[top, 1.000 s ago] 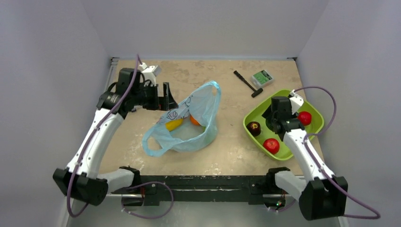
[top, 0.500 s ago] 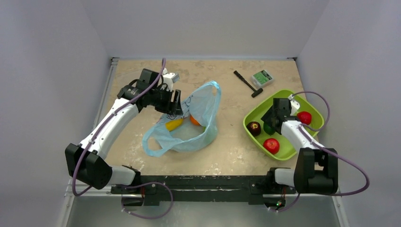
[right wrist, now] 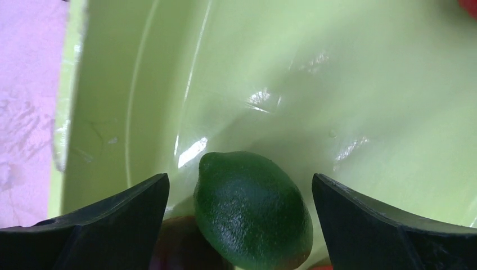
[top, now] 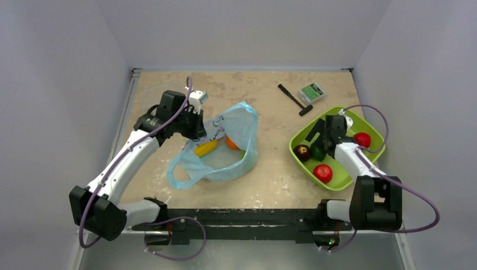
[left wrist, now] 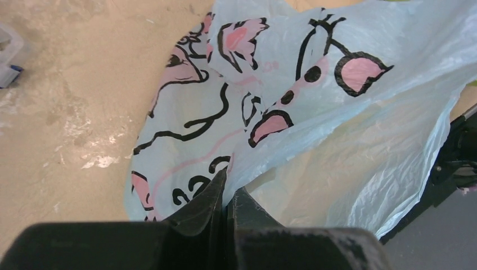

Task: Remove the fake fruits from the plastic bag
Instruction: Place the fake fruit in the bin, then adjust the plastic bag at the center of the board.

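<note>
The light-blue plastic bag (top: 228,157) lies mid-table with its mouth open. Inside it show a yellow fruit (top: 206,148) and an orange fruit (top: 231,143). My left gripper (top: 206,133) is shut on the bag's printed upper-left rim; in the left wrist view the film (left wrist: 315,112) is pinched between the closed fingers of the gripper (left wrist: 228,181). My right gripper (top: 319,142) hangs open low over the lime-green tray (top: 337,112). A dark green fruit (right wrist: 253,208) lies loose between the spread fingers of that gripper (right wrist: 239,180), next to a maroon fruit (top: 302,151).
Two red fruits (top: 363,139) (top: 323,172) also lie in the tray. A black tool (top: 295,99) and a small green-and-white box (top: 311,92) rest at the back right. Grey walls close in the table on three sides.
My left gripper came down onto the bag's rim and shut on it, pulling the rim slightly left. My right gripper opened and the green fruit now lies free in the tray.
</note>
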Controlling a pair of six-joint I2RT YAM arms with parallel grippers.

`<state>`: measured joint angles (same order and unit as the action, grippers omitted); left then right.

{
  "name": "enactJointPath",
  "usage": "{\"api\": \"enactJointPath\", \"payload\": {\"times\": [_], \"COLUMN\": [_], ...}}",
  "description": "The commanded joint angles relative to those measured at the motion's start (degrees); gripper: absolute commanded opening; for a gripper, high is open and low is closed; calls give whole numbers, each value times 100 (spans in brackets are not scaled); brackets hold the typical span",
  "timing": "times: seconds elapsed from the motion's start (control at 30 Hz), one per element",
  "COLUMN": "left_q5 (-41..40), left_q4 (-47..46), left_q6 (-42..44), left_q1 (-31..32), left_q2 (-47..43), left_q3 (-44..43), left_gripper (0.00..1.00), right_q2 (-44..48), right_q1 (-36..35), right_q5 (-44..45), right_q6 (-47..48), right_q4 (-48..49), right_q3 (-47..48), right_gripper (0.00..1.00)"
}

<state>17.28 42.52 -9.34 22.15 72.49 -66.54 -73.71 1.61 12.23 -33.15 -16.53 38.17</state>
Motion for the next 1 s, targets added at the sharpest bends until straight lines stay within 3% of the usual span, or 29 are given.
{"api": "enactJointPath", "payload": {"times": [0.0, 0.17, 0.47, 0.77, 0.9, 0.97], "left_q5": [-367, -755, -1090, -1092, -1026, -947], "left_q4": [-753, -1211, -1228, -1271, -1228, -1214], "left_q6": [-58, -296, -382, -410, -410, -421], "left_q1": [8, 1, -1, 3, 7, 6], "left_q2": [-778, -1379, -1493, -1435, -1325, -1311], "left_q3": [302, 649, 672, 723, 692, 670], "left_gripper": [0, 0, 0, 0, 0, 0], "right_q2": [540, 1467, 2198, 1893, 1607, 1401], "right_q1": [-9, -416, -2774, -5272, -6376, -6484], "right_q5": [-105, -236, -2309, -3351, -3227, -2975], "right_q6": [554, 1033, 1414, 933, 850, 750], "right_q4": [-125, -450, 305, 1524, 1827, 1833], "right_q3": [449, 997, 1474, 2025, 2189, 2235], "right_gripper": [99, 99, 95, 82, 80, 70]}}
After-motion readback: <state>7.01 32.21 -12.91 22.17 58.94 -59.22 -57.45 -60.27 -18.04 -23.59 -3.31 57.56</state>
